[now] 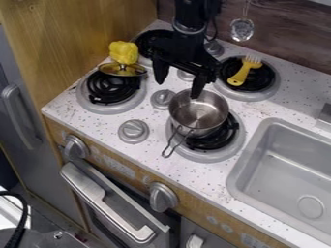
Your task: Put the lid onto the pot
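Gripper [179, 87]: one, black, hanging from the upper part of the view over the stove top; fingers spread, nothing between them; one finger above the counter, the other in line with the far rim of the pot, contact not possible to tell.

Pot [199, 114]: one, silver metal, uncovered, upright on the near right burner [217, 154]; long wire handle pointing toward the stove's front edge, its looped end over the counter.

Lid [121, 70]: one, amber-toned, at the far side of the near left burner [107, 89], well apart from the pot; partly over the burner's edge.

Pepper [124, 52]: one, yellow, toy, directly behind the lid in the view; whether it rests on the lid, cannot tell.

Utensil [240, 75]: one, yellow with a paler toothed end, lying across the far right burner [263, 80].

Far left burner [145, 38]: one, black coil, partly behind the arm.

Strainer [242, 29]: one, metal, hanging before the dark wood-look wall [291, 41].

Counter [97, 123]: white, speckled; round grey knobs set between the burners, one of them [134, 131] nearest the front edge.

Sink [284, 169]: one, grey, right of the pot, with a round drain [311, 206].

Oven door handle [103, 203]: one, silver, below two large front knobs.
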Robot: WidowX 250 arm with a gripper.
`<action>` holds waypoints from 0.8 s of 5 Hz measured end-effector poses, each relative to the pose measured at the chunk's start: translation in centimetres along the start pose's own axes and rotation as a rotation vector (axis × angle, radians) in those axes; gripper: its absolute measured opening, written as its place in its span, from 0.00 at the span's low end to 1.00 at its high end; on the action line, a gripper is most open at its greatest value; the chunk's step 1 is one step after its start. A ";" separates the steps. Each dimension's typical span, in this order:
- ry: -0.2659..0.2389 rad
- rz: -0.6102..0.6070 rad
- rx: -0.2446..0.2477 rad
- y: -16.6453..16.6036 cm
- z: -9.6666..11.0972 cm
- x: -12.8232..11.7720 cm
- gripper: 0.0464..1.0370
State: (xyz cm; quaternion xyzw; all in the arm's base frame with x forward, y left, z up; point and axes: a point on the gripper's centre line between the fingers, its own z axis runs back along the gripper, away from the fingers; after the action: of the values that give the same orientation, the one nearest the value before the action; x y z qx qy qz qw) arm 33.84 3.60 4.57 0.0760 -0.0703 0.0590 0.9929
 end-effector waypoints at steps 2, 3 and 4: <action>0.029 0.055 0.006 1.6 -1.3 0.4 0.96; 0.029 0.158 0.010 5.0 -2.5 1.3 0.96; 0.000 0.212 0.024 8.2 -3.5 2.7 0.96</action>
State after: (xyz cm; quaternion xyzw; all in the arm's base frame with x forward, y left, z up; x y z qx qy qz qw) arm 35.85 12.49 2.73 0.0801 -0.0770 0.1644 0.9801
